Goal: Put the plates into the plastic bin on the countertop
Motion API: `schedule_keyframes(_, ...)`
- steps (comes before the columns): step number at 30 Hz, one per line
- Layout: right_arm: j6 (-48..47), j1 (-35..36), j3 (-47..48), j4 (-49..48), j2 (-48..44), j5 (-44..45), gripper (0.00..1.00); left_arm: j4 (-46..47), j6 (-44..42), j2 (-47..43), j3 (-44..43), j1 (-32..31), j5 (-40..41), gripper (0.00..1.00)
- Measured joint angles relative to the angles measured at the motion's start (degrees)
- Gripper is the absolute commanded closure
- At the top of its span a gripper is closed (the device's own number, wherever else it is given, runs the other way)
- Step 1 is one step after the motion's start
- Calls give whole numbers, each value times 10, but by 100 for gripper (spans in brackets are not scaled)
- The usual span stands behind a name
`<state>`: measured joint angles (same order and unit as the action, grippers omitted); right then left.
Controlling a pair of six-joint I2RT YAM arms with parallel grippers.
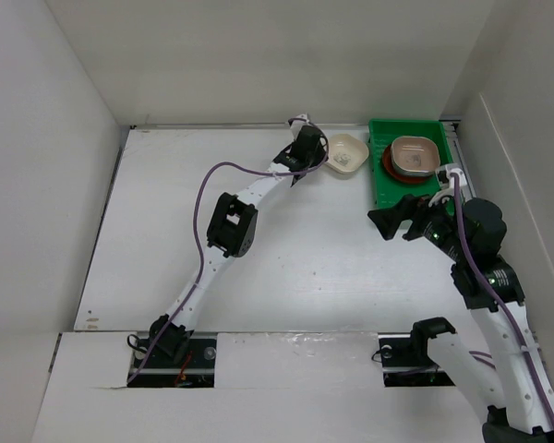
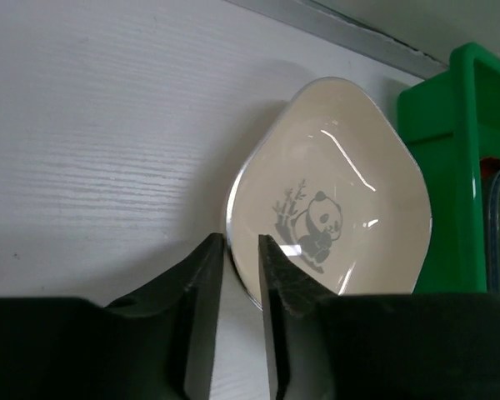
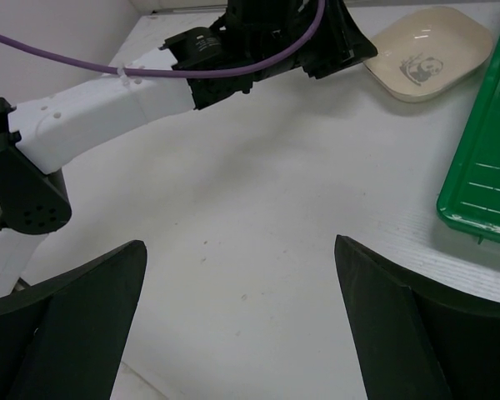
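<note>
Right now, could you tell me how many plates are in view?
3. A cream plate sits on the countertop just left of the green bin; a pinkish-tan plate lies in the bin atop a red-brown plate. More may be hidden in that stack.

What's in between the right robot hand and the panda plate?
Only bare white countertop lies between the right gripper and the panda plate, as the right wrist view shows.

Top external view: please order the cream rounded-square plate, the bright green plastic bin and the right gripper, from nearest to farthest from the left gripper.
1. Cream rounded-square plate, just right of its fingertips.
2. Bright green plastic bin, beyond the plate.
3. Right gripper, by the bin's near-left corner.
</note>
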<state>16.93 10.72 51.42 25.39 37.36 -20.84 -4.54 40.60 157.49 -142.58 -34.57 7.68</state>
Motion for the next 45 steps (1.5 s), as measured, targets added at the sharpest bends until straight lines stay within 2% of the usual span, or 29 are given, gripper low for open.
schedule_keyframes(1, 0, -1, 1, 1, -2, -2, 0, 0, 1, 1, -1, 0, 1, 91)
schedule_keyframes(3, 0, -2, 6, 2, -3, -4, 0, 0, 4, 2, -1, 0, 1, 98)
schedule_keyframes(17, 0, -6, 32, 4, -12, -16, 0, 2, 9, -5, 20, 0, 5, 100)
schedule_keyframes(22, 0, -10, 26, 0, -6, -17, 0, 15, 10, -98, 173, 1, 22, 100)
schedule_keyframes(31, 0, -10, -18, -33, 38, -14, 0, -5, 0, -360, 448, 2, 47, 100)
schedule_keyframes(39, -6, -10, -45, -84, 144, -8, 0, -1, -9, -550, 626, 1, 48, 100)
schedule_keyframes(45, -14, -8, -1, -113, 244, -9, 4, -7, -23, -643, 714, -9, 46, 100)
